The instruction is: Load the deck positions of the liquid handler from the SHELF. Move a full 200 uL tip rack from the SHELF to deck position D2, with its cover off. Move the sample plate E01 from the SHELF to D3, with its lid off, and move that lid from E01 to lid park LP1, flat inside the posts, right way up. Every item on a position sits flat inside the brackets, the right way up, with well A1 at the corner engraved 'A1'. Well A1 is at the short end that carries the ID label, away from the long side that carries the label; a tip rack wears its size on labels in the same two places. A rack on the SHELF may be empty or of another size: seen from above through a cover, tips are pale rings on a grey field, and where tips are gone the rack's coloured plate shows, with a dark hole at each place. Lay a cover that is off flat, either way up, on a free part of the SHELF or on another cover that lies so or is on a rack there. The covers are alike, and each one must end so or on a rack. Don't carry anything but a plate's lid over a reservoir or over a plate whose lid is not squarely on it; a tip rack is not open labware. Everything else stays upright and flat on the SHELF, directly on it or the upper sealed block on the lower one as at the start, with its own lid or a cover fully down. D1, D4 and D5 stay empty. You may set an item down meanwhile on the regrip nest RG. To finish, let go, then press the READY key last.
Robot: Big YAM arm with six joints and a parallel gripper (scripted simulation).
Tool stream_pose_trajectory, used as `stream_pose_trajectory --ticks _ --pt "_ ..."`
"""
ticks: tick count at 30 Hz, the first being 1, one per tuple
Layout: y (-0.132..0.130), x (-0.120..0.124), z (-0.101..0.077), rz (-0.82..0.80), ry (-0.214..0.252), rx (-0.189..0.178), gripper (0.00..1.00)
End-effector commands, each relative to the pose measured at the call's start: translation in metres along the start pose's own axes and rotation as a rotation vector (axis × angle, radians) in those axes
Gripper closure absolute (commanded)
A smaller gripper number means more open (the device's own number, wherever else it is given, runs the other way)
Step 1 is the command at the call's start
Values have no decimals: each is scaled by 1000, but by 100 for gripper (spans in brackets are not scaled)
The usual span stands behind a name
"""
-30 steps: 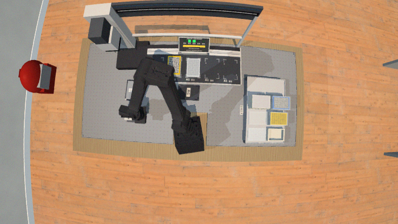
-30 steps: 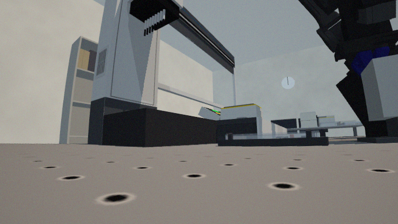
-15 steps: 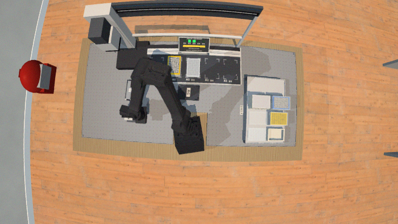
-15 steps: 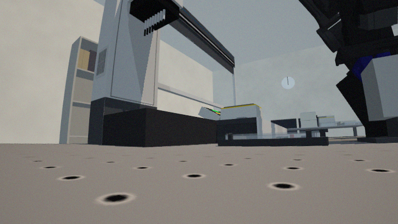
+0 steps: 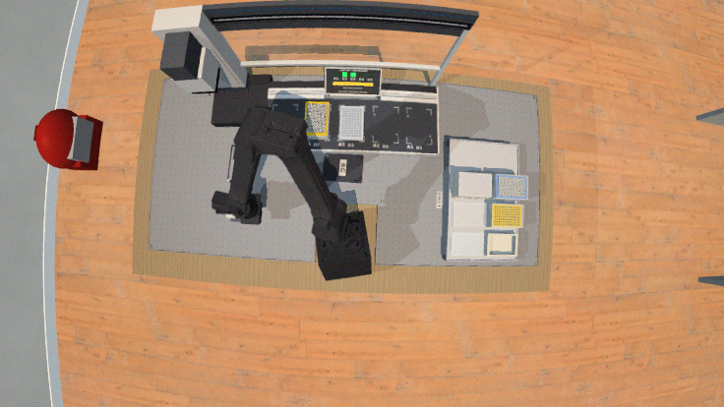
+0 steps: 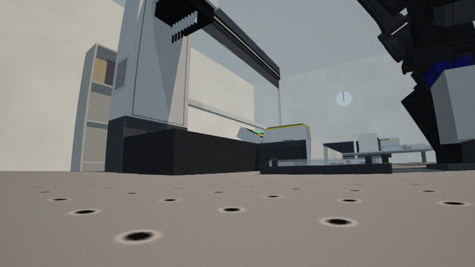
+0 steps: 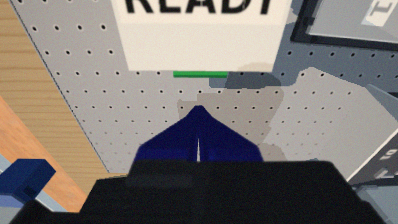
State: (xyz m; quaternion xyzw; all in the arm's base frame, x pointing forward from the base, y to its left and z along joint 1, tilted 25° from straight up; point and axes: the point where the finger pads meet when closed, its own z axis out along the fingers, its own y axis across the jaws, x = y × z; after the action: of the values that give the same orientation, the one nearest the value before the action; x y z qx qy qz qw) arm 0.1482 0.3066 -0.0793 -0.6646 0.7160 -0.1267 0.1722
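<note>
tool: closed, grips nothing | position: low, near READY key | D2: yellow tip rack | D3: sample plate | tabletop: perforated

The top view looks straight down from high above the whole grey perforated bench. The exterior view sits low on that bench. The wrist view looks closely along the closed blue gripper at it.
</note>
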Motion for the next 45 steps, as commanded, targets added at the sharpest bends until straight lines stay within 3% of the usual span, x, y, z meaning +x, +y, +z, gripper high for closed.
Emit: stream_pose_trajectory --ticks 1,12,14,19,45 --pt "2 -18 -3 2 -15 2 100" --pt "2 -34 -4 2 -19 3 100" --pt "-5 -41 -12 22 -45 9 100" --pt "-1 -36 -5 9 -22 4 100" --pt "1 -45 -6 4 -27 3 100"
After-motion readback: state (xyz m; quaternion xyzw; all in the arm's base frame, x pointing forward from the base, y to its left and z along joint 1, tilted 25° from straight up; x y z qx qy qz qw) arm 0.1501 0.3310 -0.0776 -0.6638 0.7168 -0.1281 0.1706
